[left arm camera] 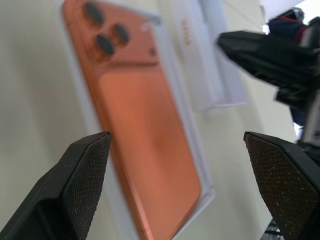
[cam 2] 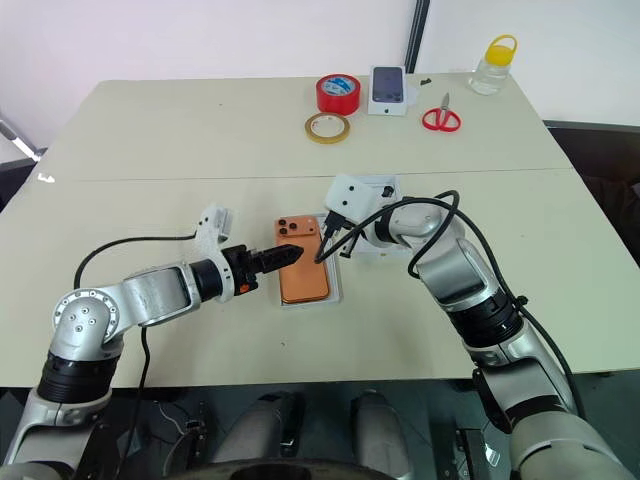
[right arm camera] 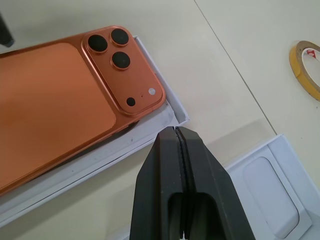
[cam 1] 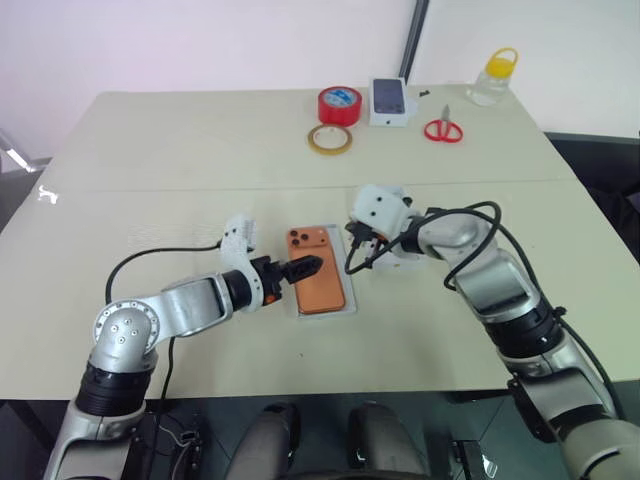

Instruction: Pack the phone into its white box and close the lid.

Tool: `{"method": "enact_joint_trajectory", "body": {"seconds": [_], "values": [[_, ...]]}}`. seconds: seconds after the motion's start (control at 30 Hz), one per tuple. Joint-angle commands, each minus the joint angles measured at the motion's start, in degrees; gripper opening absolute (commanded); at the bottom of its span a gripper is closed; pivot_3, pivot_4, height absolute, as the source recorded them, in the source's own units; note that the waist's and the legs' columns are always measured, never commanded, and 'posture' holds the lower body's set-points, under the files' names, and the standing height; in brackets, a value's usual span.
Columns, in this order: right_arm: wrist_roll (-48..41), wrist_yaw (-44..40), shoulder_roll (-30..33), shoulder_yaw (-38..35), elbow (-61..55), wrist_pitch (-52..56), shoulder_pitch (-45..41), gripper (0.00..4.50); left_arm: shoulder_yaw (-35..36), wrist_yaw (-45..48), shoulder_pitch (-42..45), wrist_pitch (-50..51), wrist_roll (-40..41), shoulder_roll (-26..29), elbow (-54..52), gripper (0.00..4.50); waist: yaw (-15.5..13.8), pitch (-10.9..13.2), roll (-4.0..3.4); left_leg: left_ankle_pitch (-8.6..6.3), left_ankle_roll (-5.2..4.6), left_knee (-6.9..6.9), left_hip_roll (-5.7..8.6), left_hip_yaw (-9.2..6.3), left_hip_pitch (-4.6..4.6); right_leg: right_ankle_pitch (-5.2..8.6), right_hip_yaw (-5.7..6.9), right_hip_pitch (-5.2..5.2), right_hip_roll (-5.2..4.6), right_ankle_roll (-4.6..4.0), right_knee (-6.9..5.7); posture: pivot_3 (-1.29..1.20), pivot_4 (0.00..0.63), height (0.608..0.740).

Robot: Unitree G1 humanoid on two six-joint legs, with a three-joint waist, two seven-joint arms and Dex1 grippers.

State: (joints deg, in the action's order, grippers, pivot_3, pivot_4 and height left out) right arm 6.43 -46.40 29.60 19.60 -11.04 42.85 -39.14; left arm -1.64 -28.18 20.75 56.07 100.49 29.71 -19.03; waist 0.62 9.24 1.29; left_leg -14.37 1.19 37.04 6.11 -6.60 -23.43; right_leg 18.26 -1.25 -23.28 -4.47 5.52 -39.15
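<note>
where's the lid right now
In the right eye view the lid lies open on the table right of the white box that holds the phone, partly under the shut right gripper.

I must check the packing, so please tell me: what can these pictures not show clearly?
- Box floor: covered by the phone in every view.
- Lid: cut off by the edge in the right wrist view; mostly behind the right hand in the eye views.
- Print on the small box at the table's far end: too small in the eye views.
</note>
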Motion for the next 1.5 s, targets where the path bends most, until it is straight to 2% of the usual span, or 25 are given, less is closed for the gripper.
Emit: {"method": "enact_joint_trajectory", "body": {"seconds": [0.03, 0.2, 0.27, 0.4, 0.5, 0.77, 0.9, 1.03, 1.5], "values": [[-0.4, 0.7, -0.3, -0.5, -0.9, -0.6, -0.5, 0.00, -1.7, 2.2, 0.8, 0.7, -0.6, 0.3, -2.2, 4.46, 0.2, 0.0, 0.00, 0.00, 0.00, -0.01, -0.01, 0.00, 0.00, 0.00, 0.00, -0.02, 0.00, 0.00, 0.00, 0.00, 0.150, 0.740], [-0.6, 1.3, -0.3, -0.6, -1.1, -0.3, -0.3, 0.00, -0.7, 4.2, -0.2, -0.1, -2.3, 0.9, -2.0, 4.46, 0.2, 0.0, 0.00, 0.00, 0.00, -0.02, -0.02, 0.00, 0.00, 0.00, 0.00, -0.03, 0.01, 0.00, -0.02, 0.00, 0.150, 0.740], [-0.9, 1.3, -0.3, -0.7, -1.7, 0.0, -0.1, 0.00, 1.1, 8.0, -1.3, -0.5, -5.8, 2.7, -3.4, 4.46, 0.2, 0.0, 0.00, 0.00, 0.00, -0.02, -0.02, 0.00, 0.00, 0.00, 0.00, -0.03, 0.01, 0.00, -0.02, 0.00, 0.150, 0.740], [-2.5, 0.8, -1.3, -0.3, -3.9, 1.6, -0.1, 0.00, 2.9, 23.4, -5.9, -4.7, -24.1, 11.2, -7.5, 4.46, 0.4, 0.1, -0.10, 0.00, 0.00, -0.10, -0.03, 0.02, 0.00, 0.01, -0.02, -0.06, 0.02, -0.01, -0.02, 0.00, 0.150, 0.740], [-4.0, -0.3, -3.0, 2.3, -6.7, 3.6, 0.1, 0.00, 5.0, 38.4, -12.1, -13.6, -38.0, 18.4, -7.4, 4.46, 0.5, 0.1, -0.19, 0.01, 0.01, -0.18, -0.04, 0.02, 0.01, 0.01, -0.02, -0.08, 0.02, -0.03, 0.02, 0.00, 0.150, 0.740], [-4.8, 0.7, -10.0, 10.4, -7.5, 8.4, -2.1, 0.00, 8.1, 68.2, -24.3, -31.1, -58.3, 28.3, -2.7, 4.46, 0.3, 0.2, -0.27, -0.01, -0.02, -0.30, -0.03, 0.02, 0.00, 0.02, 0.00, -0.08, -0.05, -0.04, 0.16, 0.00, 0.150, 0.740], [-3.9, 3.4, -14.6, 13.3, -5.0, 11.2, -4.8, 0.00, 10.8, 75.8, -25.6, -35.5, -61.3, 28.5, 0.2, 4.46, 0.3, 0.2, -0.29, 0.01, 0.01, -0.64, -0.04, -0.01, 0.01, -0.03, 0.00, -0.25, -0.06, -0.12, 0.16, 0.00, 0.150, 0.740], [-1.5, 6.0, -16.1, 16.6, -0.8, 13.8, -7.9, 0.00, 11.5, 79.5, -25.0, -38.0, -65.2, 27.9, 2.2, 4.46, 0.4, 0.2, -0.29, 0.05, 0.05, -0.82, -0.04, -0.05, 0.06, -0.06, 0.01, -0.29, -0.05, -0.16, 0.16, 0.00, 0.150, 0.740], [-1.1, 5.5, -10.0, 18.8, -3.8, 17.3, -8.7, 0.00, 11.2, 79.2, -24.9, -36.4, -69.2, 21.9, -0.8, 4.46, 0.5, 0.2, -0.29, 0.06, 0.06, -0.83, -0.04, -0.05, 0.07, -0.07, 0.01, -0.30, -0.03, -0.15, 0.14, 0.00, 0.150, 0.740]]}}
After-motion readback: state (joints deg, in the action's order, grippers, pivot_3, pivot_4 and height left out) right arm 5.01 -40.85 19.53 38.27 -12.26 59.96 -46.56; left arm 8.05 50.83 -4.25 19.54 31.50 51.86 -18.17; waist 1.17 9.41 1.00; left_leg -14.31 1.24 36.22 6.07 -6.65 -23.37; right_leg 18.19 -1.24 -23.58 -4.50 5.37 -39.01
